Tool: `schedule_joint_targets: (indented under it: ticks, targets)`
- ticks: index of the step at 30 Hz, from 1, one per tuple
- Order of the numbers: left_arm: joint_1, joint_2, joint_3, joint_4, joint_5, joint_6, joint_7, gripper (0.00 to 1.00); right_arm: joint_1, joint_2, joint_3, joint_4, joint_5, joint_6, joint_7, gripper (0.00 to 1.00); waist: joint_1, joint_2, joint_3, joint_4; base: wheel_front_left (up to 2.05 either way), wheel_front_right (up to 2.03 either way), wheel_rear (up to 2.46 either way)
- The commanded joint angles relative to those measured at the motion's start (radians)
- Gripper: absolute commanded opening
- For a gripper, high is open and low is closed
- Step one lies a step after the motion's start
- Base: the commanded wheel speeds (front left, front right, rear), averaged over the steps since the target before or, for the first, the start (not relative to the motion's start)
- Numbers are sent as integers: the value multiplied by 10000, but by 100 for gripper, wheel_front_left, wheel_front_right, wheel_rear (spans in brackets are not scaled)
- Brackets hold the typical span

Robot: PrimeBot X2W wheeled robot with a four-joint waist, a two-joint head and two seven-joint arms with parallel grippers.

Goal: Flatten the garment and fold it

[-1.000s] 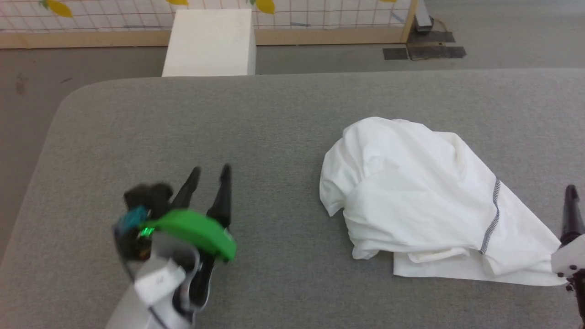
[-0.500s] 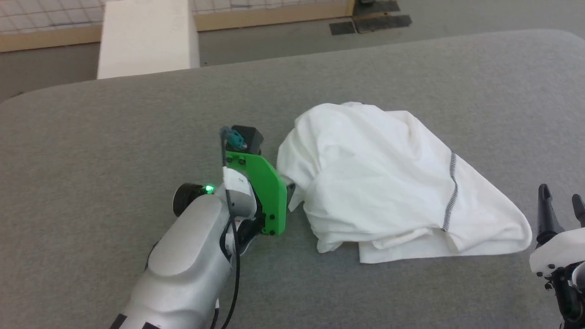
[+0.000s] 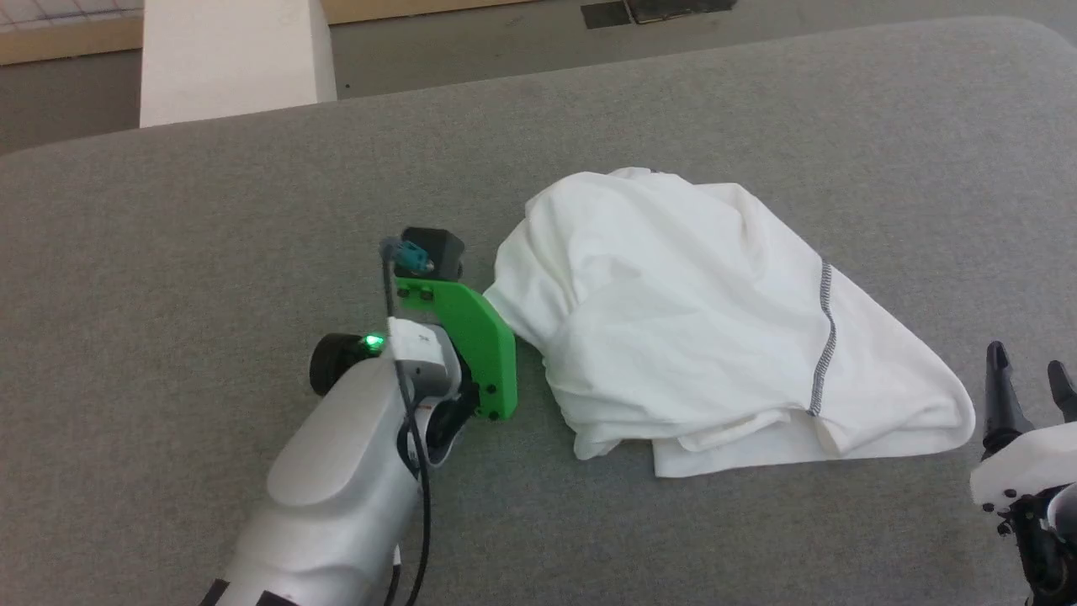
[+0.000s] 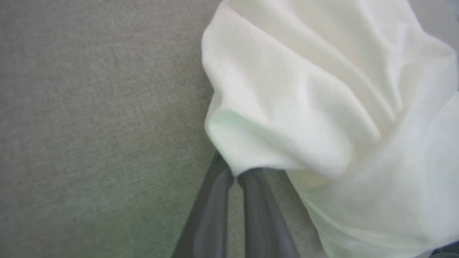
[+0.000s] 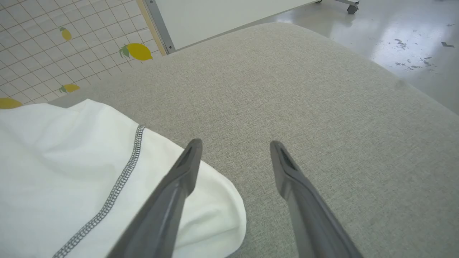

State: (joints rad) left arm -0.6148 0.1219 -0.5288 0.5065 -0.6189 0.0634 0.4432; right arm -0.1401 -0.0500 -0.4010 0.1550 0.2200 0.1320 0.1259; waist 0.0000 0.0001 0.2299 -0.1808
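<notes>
White thin-fabric garment (image 3: 690,320) with dark zigzag seams lies bunched mid-frame on the grey cloth-covered table (image 3: 210,210), neither flattened nor folded yet. At its left edge the left gripper (image 4: 235,173) seems pinched shut on a fold; at lower right, the right gripper (image 5: 235,144) has its jaws apart beside the hem.

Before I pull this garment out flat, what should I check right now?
1. Left end effector pinching the garment edge: ok.
2. Right end effector open: ok.
3. Right end effector holding cloth: not ok, it sits beside the corner.
4. Garment flat: not ok, bunched in a mound.
5. Bare table for spreading: ok.
</notes>
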Motion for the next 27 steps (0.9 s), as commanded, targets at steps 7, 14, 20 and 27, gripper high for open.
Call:
schedule_joint_targets:
  ticks: [7, 14, 20, 27]
  targets:
    - [477, 411, 1773, -1480, -729, 660, -2000, 0, 69, -3, 255, 93, -105, -13, -17, 100, 0, -1, -780, 1225, 0, 0, 0]
    - [2739, 1298, 3070, -3759, -953, 1844, -2561, 0, 264, -3, 452, 147, -141, -13, 69, 100, 0, -1, -1357, 2182, 0, 0, 0]
    - [5484, 1715, 3505, -5000, -1236, 2813, -1990, 0, 349, -3, 596, 115, -175, -13, 184, 100, 0, -1, -1559, 2761, 0, 0, 0]
    - [7854, 1525, 3503, -5178, -2051, 3276, -1068, 29, 362, -3, 767, 218, -123, -13, 214, 100, 0, -1, -1653, 3018, 0, 0, 0]
